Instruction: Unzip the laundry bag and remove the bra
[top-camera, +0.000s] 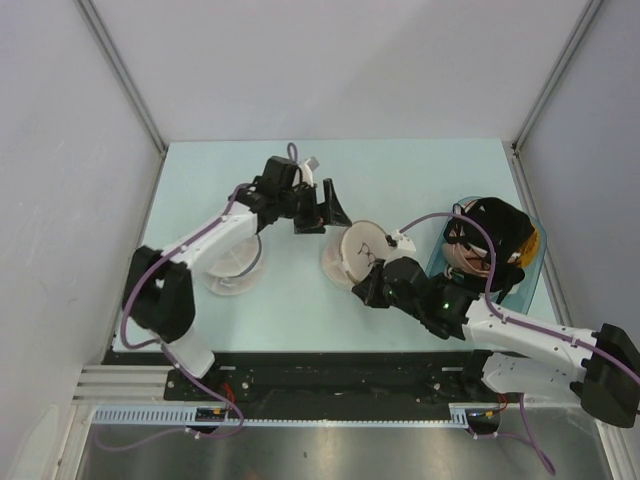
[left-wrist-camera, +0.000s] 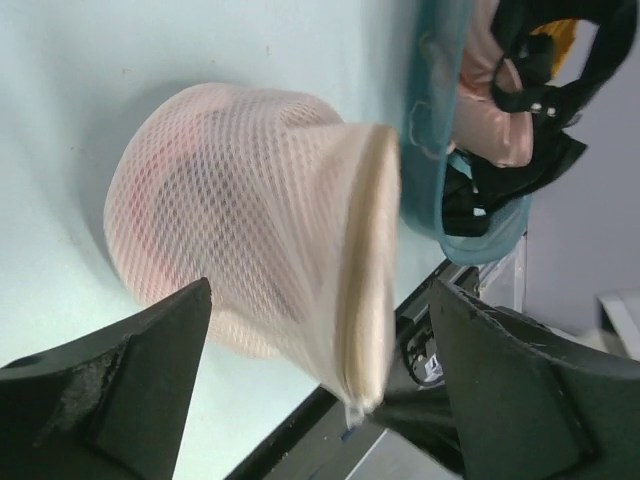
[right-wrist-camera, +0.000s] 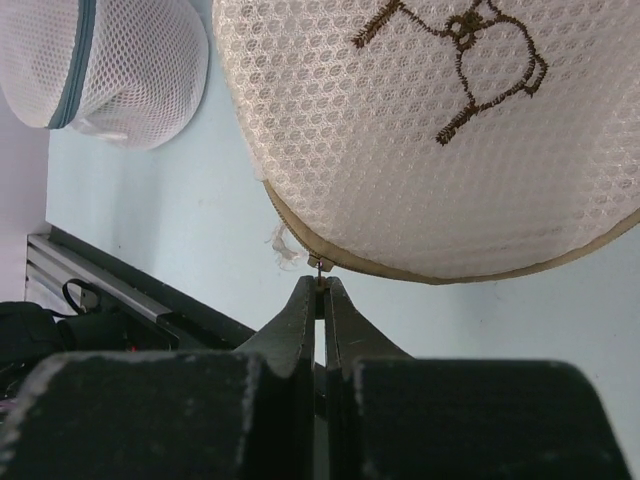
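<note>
The laundry bag (right-wrist-camera: 430, 140) is cream-beige honeycomb mesh with a dark brown stitched bra icon (right-wrist-camera: 455, 60); a pink blush, perhaps the bra (left-wrist-camera: 170, 170), shows through it. The other pouch (right-wrist-camera: 110, 70) is white mesh with a grey-green band, the basket (left-wrist-camera: 425, 130) teal.

a robot lab cell is seen. a pale table (top-camera: 420, 170) is boxed in by grey panels (top-camera: 330, 60) and metal struts (top-camera: 120, 70).

The round cream mesh-cloth laundry bag (right-wrist-camera: 400, 150) looks soft and bumpy; my black plastic fingers (right-wrist-camera: 292, 330) look dull and rough.
</note>
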